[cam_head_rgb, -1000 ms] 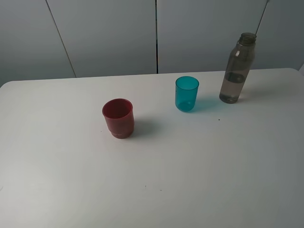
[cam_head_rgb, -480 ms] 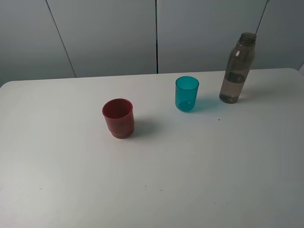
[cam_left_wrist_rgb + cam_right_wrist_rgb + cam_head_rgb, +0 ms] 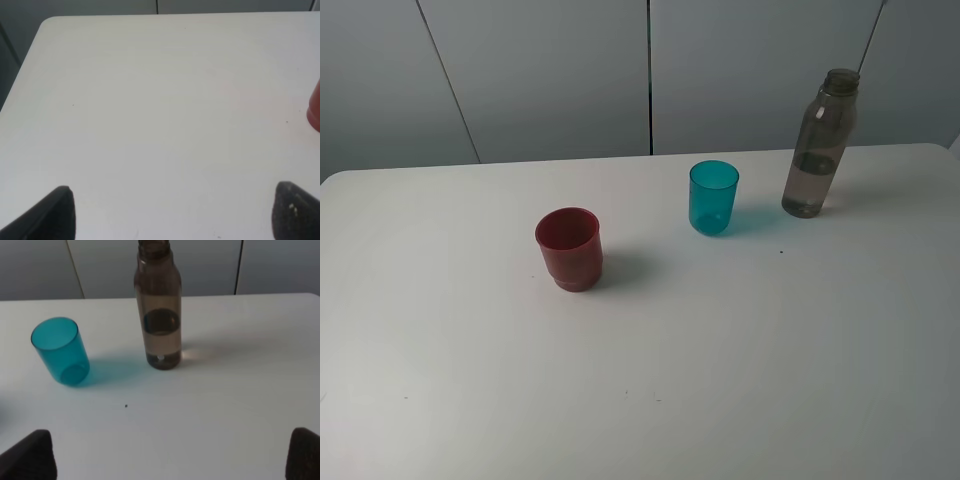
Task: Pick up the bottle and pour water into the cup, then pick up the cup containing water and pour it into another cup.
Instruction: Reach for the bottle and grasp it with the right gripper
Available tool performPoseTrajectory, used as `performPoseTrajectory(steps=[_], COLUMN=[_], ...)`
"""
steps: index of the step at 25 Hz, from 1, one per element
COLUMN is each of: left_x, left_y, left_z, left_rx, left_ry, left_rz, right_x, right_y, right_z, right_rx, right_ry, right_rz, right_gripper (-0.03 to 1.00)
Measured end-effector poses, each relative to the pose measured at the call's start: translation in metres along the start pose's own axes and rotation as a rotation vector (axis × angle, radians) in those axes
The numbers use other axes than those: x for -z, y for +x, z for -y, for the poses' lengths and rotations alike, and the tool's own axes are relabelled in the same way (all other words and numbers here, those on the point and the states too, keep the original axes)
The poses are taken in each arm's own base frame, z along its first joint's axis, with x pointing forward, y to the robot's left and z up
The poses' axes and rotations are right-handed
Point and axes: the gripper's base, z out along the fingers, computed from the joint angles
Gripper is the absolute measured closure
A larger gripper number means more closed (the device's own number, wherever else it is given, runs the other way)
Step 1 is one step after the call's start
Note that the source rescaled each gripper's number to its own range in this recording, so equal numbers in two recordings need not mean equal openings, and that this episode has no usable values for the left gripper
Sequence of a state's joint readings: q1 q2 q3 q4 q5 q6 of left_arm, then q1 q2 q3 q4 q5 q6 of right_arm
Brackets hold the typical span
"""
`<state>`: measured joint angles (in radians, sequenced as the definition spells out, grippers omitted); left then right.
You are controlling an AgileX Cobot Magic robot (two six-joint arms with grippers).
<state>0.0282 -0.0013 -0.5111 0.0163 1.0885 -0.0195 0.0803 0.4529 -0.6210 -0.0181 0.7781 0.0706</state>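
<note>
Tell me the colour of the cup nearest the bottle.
The cup is translucent teal-blue, seen best in the right wrist view.

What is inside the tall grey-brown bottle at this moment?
Through the translucent wall of the bottle, clear liquid fills the lower part, to about mid-height; above that it looks empty. Nothing stands in front of it, so none of its inside is hidden.

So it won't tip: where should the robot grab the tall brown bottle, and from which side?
Probably mid-body on the bottle, from the robot's side with the open right gripper: it stands upright, its neck narrows, and the teal cup stands apart on its left.
</note>
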Motion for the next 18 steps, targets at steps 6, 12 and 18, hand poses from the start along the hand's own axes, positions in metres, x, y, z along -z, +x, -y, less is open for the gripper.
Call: performPoseTrajectory(steps=[6,12,18], left_x=[0.000,0.000,0.000], left_y=[0.000,0.000,0.000], left_z=[0.000,0.000,0.000], left_rx=[0.000,0.000,0.000], left_ry=[0.000,0.000,0.000], left_rz=[0.000,0.000,0.000], right_x=[-0.057,-0.123,-0.180], right_y=[-0.024,-0.017,0.015], right_z=[-0.003,-0.007,-0.019], right_rx=[0.000,0.031,0.034], right_ry=[-0.007,-0.016,-0.065], right_rz=[0.004,-0.160,-0.189], right_gripper=[-0.02,-0.02,-0.02])
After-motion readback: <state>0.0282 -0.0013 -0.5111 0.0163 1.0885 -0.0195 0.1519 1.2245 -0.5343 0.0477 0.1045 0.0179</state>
